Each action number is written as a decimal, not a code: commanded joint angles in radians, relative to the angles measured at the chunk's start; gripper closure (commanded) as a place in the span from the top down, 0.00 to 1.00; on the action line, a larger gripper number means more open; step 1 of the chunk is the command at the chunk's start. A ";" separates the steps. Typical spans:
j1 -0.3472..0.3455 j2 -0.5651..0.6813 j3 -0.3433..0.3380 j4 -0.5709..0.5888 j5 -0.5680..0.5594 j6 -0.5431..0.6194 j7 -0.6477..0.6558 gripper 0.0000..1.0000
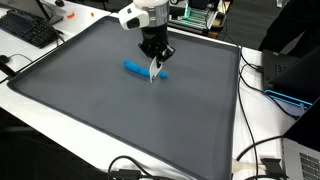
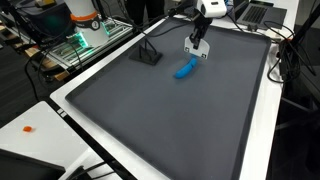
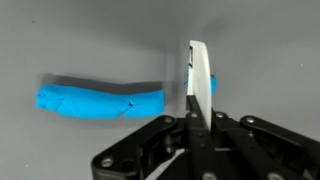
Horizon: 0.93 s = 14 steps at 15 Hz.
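grey mat [image 1: 80,110] covers the desk [image 2: 15,120]; the gripper [image 1: 154,60], clamped on a flat white strip [image 3: 200,70] by the blue roll [image 3: 100,100], could lose it if the strip catches.

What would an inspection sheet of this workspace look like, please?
Surface: grey mat lying flat on a white table.
Job's things: blue roll lying on the mat; white strip pointing down beside it, contact unclear.
Clutter: black object near the mat's edge.
Hand: hand shut on the white strip.
Cables: black cables beside the mat.
Surroundings: keyboard, laptop.
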 commanded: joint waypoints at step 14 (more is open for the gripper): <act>-0.004 0.005 -0.068 0.000 -0.090 -0.007 0.054 0.01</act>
